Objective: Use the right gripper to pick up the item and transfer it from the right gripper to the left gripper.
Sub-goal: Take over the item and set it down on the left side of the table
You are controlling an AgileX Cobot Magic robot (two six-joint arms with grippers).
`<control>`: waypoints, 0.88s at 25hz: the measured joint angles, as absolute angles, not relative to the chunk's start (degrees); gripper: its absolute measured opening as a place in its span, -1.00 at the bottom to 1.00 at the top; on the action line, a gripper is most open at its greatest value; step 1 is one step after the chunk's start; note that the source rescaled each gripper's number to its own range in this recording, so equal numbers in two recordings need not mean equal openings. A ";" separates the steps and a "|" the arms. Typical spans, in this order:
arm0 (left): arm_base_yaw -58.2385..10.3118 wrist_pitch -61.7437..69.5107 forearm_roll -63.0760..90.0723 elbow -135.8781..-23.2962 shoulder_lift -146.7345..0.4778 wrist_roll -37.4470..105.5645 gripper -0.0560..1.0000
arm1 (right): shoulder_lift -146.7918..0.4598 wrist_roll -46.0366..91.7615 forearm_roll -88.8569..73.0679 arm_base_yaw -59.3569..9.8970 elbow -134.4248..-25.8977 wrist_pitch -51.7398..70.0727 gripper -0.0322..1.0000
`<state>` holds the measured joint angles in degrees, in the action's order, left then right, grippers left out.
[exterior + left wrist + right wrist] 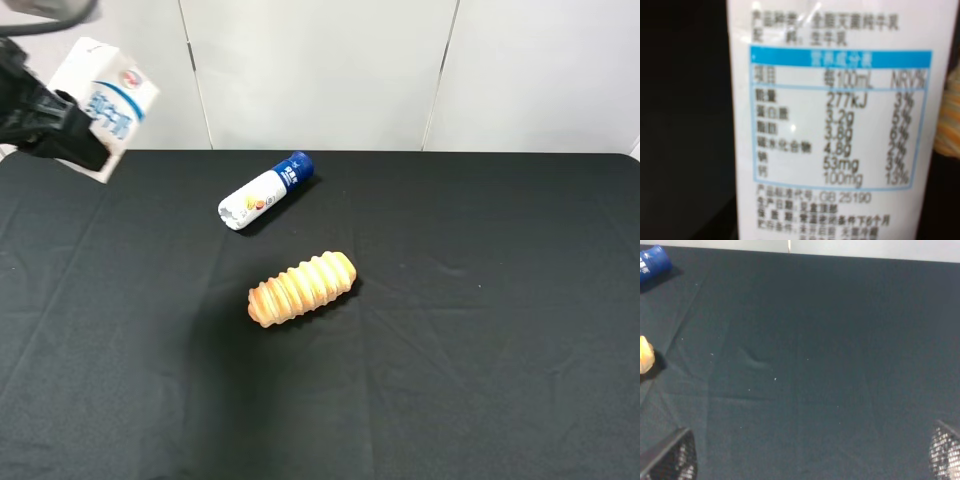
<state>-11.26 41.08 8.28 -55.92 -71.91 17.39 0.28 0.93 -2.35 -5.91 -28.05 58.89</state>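
Note:
The item, a small white milk carton with blue lettering (115, 85), is held in the air at the far left, above the table's back edge. My left gripper (85, 140) is shut on it, and its black finger crosses the carton's lower side. In the left wrist view the carton's white side with a blue-framed nutrition table (835, 125) fills the frame, and the fingers do not show. My right gripper (807, 460) is open and empty over bare black cloth; only its two mesh-patterned fingertips (670, 457) show. It is out of the exterior high view.
A white bottle with a blue cap (265, 190) lies at the back middle of the black tablecloth (480, 330); its cap also shows in the right wrist view (652, 265). A ridged orange-tan roll (300, 288) lies near the middle, and an end of it shows in the right wrist view (645, 355).

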 joint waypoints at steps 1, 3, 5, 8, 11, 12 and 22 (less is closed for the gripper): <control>-10.19 41.12 8.28 -55.92 -71.91 17.39 -0.89 | 0.28 0.93 -2.35 -5.91 -28.05 58.89 0.98; -7.77 41.19 8.28 -55.92 -71.91 17.39 -0.89 | 0.28 0.93 -2.35 -5.91 -28.05 58.89 0.98; -6.70 41.24 8.28 -55.92 -71.91 17.39 -0.89 | 0.28 0.93 -2.35 -5.91 -28.05 58.89 0.99; -4.24 41.06 8.28 -55.43 -71.97 17.39 -0.89 | 0.28 0.93 -2.35 -5.91 -28.05 58.89 0.99; -2.52 40.59 8.28 -54.21 -73.17 17.34 -0.89 | 0.28 0.93 -2.35 -5.91 -28.05 58.89 0.99; -2.20 40.44 8.28 -53.73 -74.11 17.28 -0.89 | 0.28 0.93 -2.35 -5.91 -28.05 58.89 0.99; -1.87 38.02 8.33 -52.52 -83.68 16.11 -0.89 | 0.28 0.93 -2.35 -5.91 -28.05 58.89 0.99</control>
<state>-1.87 38.02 8.33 -52.52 -83.68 16.11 0.28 0.93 -2.35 -5.91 -28.05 58.89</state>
